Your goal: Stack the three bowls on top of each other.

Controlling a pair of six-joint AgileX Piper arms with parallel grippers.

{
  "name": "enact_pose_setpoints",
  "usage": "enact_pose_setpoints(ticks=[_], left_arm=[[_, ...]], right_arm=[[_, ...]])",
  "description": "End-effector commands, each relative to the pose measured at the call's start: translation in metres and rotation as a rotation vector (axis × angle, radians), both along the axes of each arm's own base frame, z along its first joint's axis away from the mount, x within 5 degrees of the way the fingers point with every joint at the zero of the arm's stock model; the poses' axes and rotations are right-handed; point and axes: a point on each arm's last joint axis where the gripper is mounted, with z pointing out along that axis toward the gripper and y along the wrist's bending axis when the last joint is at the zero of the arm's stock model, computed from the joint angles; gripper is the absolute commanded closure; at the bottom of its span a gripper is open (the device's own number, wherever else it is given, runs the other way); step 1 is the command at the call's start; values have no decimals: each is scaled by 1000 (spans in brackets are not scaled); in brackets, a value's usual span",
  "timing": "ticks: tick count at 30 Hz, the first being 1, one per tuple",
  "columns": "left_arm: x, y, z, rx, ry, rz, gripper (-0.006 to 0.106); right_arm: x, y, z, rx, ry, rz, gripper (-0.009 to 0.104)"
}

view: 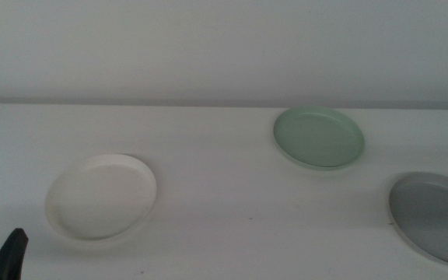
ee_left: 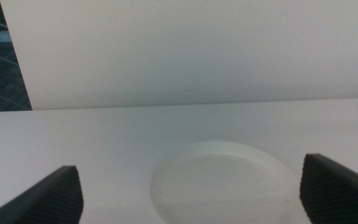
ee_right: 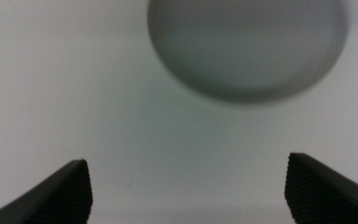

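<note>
Your left end effector (ee_left: 191, 193) waits well above the near left corner of the desk (view: 224, 210), its jaws spread wide and holding nothing; in the middle view only a dark tip shows at the bottom edge. Your right end effector (ee_right: 188, 190) hangs over the desk at the near right, jaws likewise spread and empty, with only a sliver of it visible in the middle view.

Count three bowls, each lying flat and apart from the others. The cream-white bowl (view: 101, 197) sits near left, just ahead of the left end effector. The pale mint green bowl (view: 319, 136) sits farther back, right of centre. The grey bowl (view: 434, 215) sits near right, partly cut by the picture's edge, and lies ahead of the right end effector. Bare desk separates all three; a plain wall (view: 224, 47) closes the far edge.
</note>
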Motion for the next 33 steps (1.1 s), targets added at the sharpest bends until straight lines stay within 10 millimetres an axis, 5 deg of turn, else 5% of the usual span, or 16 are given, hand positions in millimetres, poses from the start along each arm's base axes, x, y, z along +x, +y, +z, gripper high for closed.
enact_pose_setpoints(ticks=[1,7,13,22,33], left_arm=[[-1,0,-10,-8,-17,2,7],[-1,0,-10,-12,-17,2,7],[-1,0,-10,-11,-17,2,7],[-1,0,-10,-11,-17,2,7],[-1,0,-10,-11,-17,2,7]], right_arm=[[18,-1,-10,38,154,-47,12],[56,-6,-44,7,345,-13,12],[94,-28,-20,-159,247,-113,13],[137,-110,-4,-66,326,-327,13],[170,-139,-66,-50,367,-286,28]])
